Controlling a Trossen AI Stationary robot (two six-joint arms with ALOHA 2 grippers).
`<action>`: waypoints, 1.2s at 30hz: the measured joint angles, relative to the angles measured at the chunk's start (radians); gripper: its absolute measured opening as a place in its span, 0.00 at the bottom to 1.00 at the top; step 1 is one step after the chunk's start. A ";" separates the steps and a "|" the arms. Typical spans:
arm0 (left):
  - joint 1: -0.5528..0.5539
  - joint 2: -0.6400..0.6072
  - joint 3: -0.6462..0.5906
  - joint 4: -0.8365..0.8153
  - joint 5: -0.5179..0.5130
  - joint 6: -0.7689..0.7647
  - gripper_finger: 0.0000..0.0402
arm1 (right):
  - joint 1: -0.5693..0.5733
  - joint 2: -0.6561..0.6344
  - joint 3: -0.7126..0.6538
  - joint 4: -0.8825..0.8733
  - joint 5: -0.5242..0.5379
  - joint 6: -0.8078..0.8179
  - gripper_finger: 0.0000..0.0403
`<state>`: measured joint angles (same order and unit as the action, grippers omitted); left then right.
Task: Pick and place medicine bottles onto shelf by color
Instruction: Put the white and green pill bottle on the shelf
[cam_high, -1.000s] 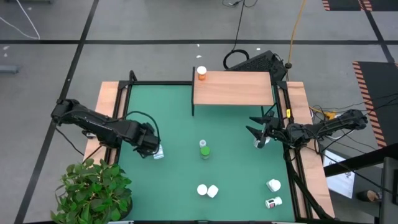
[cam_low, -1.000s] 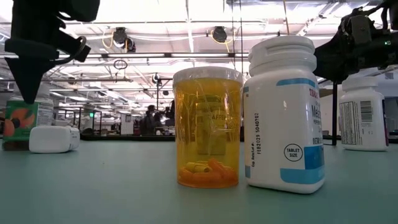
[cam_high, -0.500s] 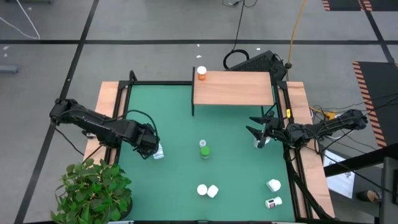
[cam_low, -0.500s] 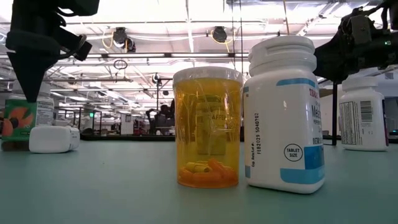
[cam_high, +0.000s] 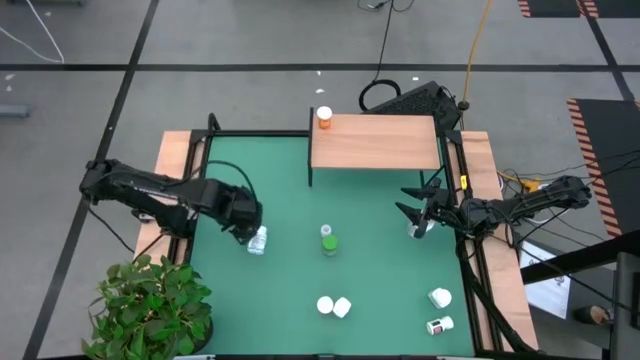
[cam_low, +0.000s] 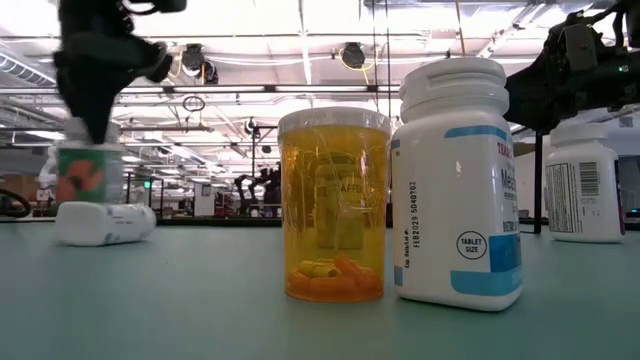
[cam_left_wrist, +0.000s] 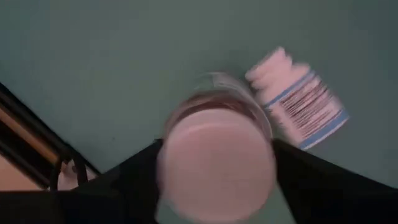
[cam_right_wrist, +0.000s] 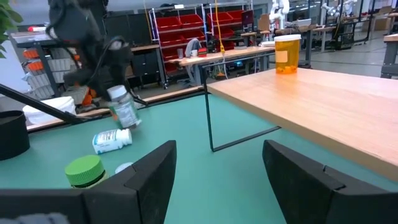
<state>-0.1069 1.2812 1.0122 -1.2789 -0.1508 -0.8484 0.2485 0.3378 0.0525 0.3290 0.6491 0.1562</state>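
Note:
My left gripper is shut on a white-capped medicine bottle with a green and orange label, above the table's left half. A white, blue-labelled bottle lies on its side just below it. My right gripper hovers open near the table's right edge, pointing toward the shelf, with a white bottle standing beside it. An orange bottle stands on the shelf's far left corner. The green-capped bottle stands mid-table. My left gripper pinches the labelled bottle just below its white cap, one finger on each side. The fingers come from above, pointing down. The bottle hangs below them, slightly tilted, and looks lifted clear of the table.
An amber bottle and a white bottle stand together at the near edge. Two more white bottles lie near the right corner. A potted plant sits off the near left corner. Green mat is free between the shelf and the green bottle.
My left gripper has risen and moved toward the far edge and a little right, carrying the labelled bottle. That bottle stood on the mat beside the lying one and now hangs lifted. The lying bottle shifted and turned a little.

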 joint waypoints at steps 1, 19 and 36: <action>0.014 0.000 0.022 -0.001 -0.008 0.018 0.63 | 0.000 0.000 0.000 0.000 0.000 0.000 0.59; 0.236 0.263 0.533 -0.016 -0.067 0.477 0.61 | 0.000 0.000 0.000 0.000 0.000 0.013 0.58; 0.353 0.608 1.281 -0.287 -0.057 0.784 0.62 | 0.000 0.002 0.000 -0.006 -0.029 0.029 0.58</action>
<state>0.2464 1.8891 2.2929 -1.5662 -0.2075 -0.0643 0.2481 0.3399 0.0525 0.3229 0.6201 0.1852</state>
